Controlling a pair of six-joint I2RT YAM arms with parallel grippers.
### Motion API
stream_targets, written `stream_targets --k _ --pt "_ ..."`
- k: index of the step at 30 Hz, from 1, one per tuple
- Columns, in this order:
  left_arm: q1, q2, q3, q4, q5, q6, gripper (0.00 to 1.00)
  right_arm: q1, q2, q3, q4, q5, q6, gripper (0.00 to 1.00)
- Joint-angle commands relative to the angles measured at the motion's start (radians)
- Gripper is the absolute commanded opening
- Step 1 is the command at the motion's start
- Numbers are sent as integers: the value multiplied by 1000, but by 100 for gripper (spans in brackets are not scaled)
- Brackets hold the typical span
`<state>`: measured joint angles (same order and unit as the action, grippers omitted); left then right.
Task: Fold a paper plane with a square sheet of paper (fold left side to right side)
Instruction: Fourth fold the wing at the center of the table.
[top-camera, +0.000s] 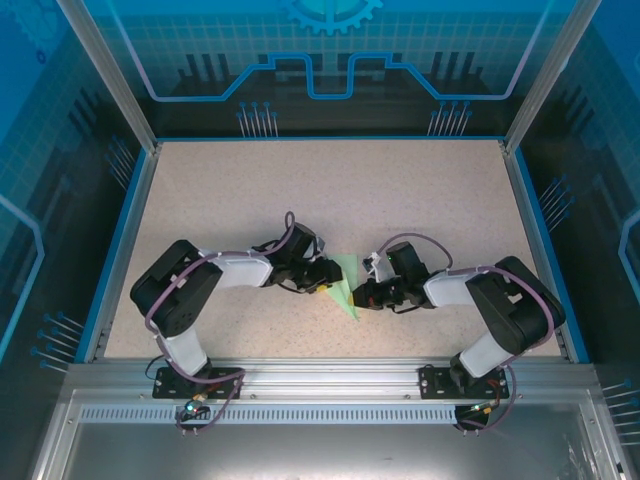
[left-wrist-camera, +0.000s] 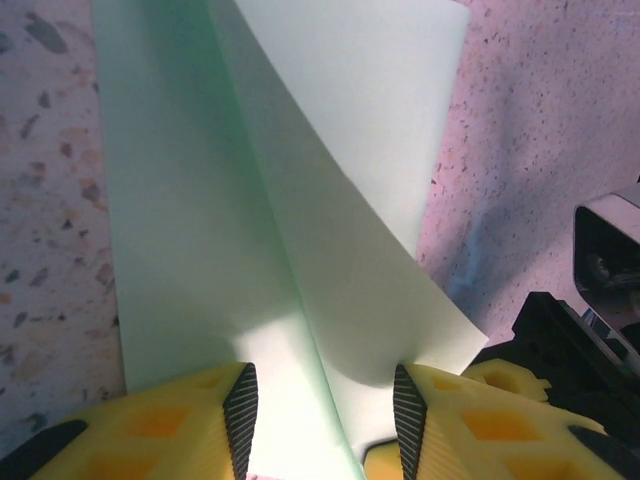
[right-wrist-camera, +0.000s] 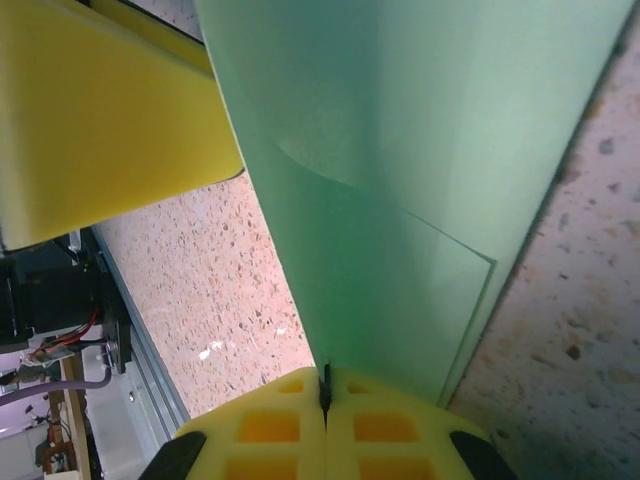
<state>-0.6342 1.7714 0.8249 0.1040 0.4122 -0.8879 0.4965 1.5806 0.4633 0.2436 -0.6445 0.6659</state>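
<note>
Paper plane (top-camera: 347, 287) in right gripper (right-wrist-camera: 325, 390)

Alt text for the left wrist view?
Folded mint-green paper lies on the speckled table, a raised flap running between the left gripper's open yellow fingers. The right gripper meets the paper's corner at lower right.

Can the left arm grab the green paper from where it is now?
Probably yes. The left jaws stand open on either side of the paper, with nothing between them and it. The right jaws are shut on the same paper, which may steady it.
</note>
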Motion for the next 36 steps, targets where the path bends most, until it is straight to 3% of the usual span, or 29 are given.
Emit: stream_targets --k 1,10,20,24,28,36 --pt "-9 26 29 7 16 16 45 -19 19 -3 13 -26 12 4" --pt "-10 56 44 -57 -17 31 47 -22 21 4 7 -26 11 15" --pt "-9 72 54 -95 -35 36 46 -31 -1 29 -32 -38 -8 19" --pt "-8 73 53 -98 -35 37 46 -61 -45 44 -88 -41 -35 25" --pt "-8 74 52 -98 -35 37 47 -123 -79 46 -98 -92 -51 36" --pt "-9 76 51 -90 -32 34 47 -177 10 110 -48 -173 -30 36"
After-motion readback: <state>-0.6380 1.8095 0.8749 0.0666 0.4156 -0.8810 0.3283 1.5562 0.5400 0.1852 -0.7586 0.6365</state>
